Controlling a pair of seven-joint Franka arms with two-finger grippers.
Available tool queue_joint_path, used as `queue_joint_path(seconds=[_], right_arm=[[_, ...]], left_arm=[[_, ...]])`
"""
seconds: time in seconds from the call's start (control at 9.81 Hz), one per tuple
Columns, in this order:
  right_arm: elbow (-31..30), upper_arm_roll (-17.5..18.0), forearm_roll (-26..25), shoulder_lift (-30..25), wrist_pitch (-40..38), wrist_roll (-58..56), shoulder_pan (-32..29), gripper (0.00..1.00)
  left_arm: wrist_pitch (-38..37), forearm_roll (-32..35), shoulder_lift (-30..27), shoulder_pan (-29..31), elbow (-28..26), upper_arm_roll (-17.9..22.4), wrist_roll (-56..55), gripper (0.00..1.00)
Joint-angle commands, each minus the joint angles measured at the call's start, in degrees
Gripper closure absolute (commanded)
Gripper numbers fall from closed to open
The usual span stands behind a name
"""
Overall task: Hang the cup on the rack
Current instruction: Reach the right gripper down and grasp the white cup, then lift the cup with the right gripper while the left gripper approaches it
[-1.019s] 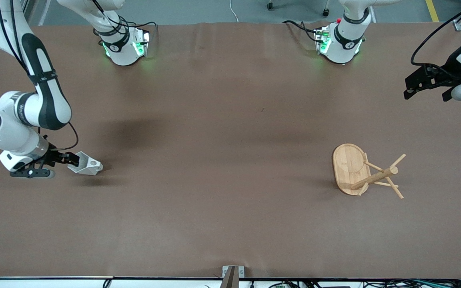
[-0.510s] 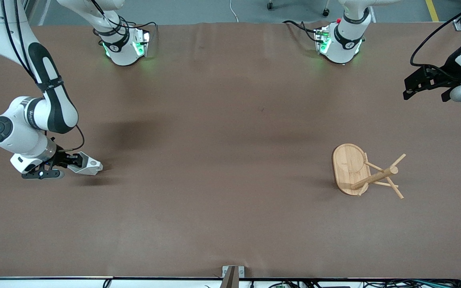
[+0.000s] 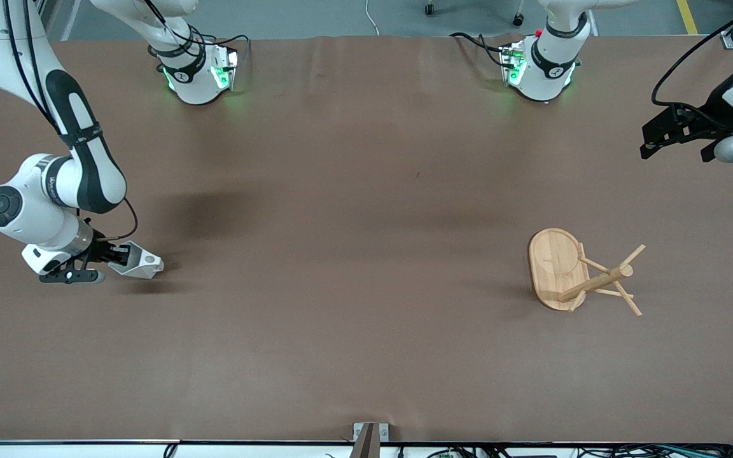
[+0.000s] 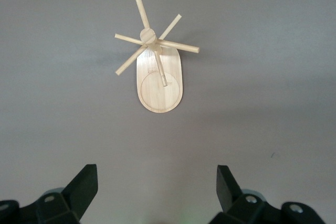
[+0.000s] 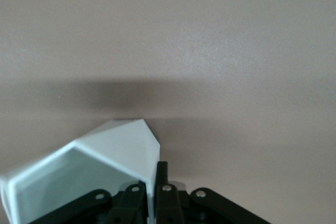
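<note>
The white faceted cup [image 3: 140, 261] lies on its side on the brown table near the right arm's end. My right gripper [image 3: 119, 256] is shut on the cup's rim wall; in the right wrist view the fingers [image 5: 161, 174] pinch the wall of the cup [image 5: 105, 163], one inside and one outside. The bamboo rack [image 3: 573, 271] stands toward the left arm's end, its post and pegs leaning in the front view. My left gripper [image 3: 653, 137] is open and empty, high near the table's edge. The rack [image 4: 157, 72] shows whole in the left wrist view.
The brown table [image 3: 366, 222] carries nothing else. Both robot bases [image 3: 198, 70] stand along the edge farthest from the front camera. A small metal bracket [image 3: 369, 436] sits at the edge nearest the front camera.
The right arm's wrist and elbow have shifted a little toward the cup and the table's middle while the gripper has come down and closed on the cup. The cup, rack and left arm have hardly moved.
</note>
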Motion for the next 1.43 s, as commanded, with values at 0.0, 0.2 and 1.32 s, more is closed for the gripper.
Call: queue_joint_path(seconds=[0.0,0.2,1.32], right_arm=[[2.7,0.3,1.2,-0.5,-3.7,-3.2,-0.2,0.99],[11.3,0.4,2.2,-1.8,-18.3,-3.0,0.1,0.99],[23.3,19.0,58.6,-0.8,-45.8,4.8,4.6,1.00]], left_arm=[[0.1,0.9,1.2,-0.3,-1.2,-0.1,0.9,0.00],[0.1,0.9,1.4,-0.4,-1.2,-0.7,0.9,0.00],[5.7,-8.9,4.8,-5.1,0.0,-18.0,1.0,0.00]])
